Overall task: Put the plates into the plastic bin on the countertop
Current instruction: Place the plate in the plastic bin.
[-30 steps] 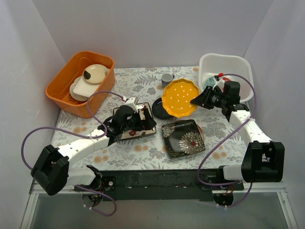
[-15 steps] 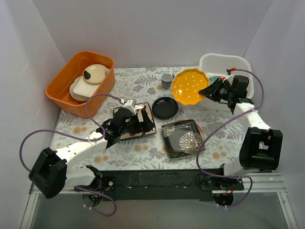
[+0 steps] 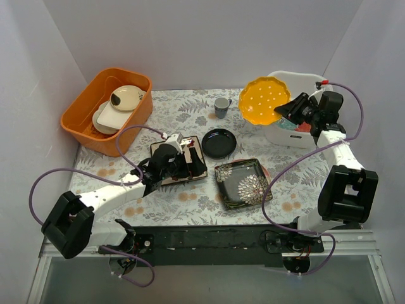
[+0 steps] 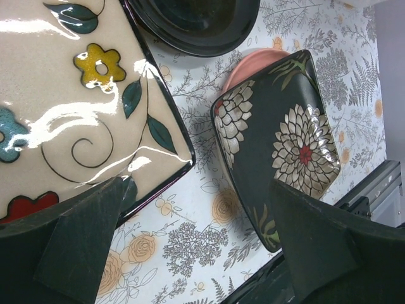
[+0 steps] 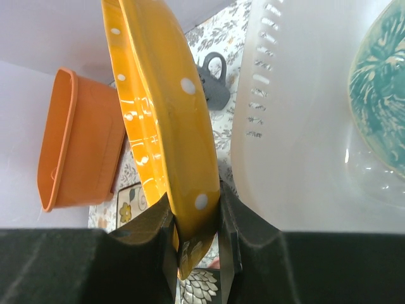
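- A plain, pale grey-white back wall (image 3: 202, 38) closes the far side.
- A matching left wall (image 3: 31, 95) and right wall (image 3: 380, 82) angle in to meet it.
- The flat countertop (image 3: 183, 107), under a pale cloth printed with grey fern leaves and small orange flowers, spans between them.
- A black metal rail (image 3: 209, 237) runs along its near edge.
- Below lies a dull grey strip (image 3: 209, 282), perhaps floor; too blurred to tell.
- The light is soft and even.

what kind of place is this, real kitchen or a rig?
Probably a lab test cell staged as a kitchen counter: plain white panels box it in, a fern-print cloth serves as countertop, and two arms are mounted on a rail at the near edge.
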Motion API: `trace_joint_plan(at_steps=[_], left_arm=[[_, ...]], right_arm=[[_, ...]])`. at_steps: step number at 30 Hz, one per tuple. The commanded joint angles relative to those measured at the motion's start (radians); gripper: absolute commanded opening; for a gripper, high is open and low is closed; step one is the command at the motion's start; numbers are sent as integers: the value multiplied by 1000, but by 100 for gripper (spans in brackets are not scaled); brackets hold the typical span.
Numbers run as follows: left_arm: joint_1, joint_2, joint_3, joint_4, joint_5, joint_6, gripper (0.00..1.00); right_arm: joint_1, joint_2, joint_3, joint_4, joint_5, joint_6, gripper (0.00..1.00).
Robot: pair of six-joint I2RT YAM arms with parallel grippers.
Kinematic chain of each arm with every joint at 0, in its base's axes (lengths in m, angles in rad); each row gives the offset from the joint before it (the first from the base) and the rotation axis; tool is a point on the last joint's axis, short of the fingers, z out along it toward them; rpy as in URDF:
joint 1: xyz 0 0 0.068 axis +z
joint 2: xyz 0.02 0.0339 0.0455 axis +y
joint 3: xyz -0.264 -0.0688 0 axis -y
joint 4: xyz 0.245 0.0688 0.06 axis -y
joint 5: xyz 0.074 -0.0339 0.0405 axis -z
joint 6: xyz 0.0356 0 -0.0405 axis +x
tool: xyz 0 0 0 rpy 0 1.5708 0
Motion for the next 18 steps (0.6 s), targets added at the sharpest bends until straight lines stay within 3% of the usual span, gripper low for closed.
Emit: trace_joint_plan(at_steps=[1, 18], left_arm=[[1, 25, 12, 57, 40, 1, 98], [0, 100, 61, 89, 121, 42, 98]], right_arm=[[-24, -20, 87, 167, -27, 50, 1], [-96, -29, 79, 179, 48, 47, 1]])
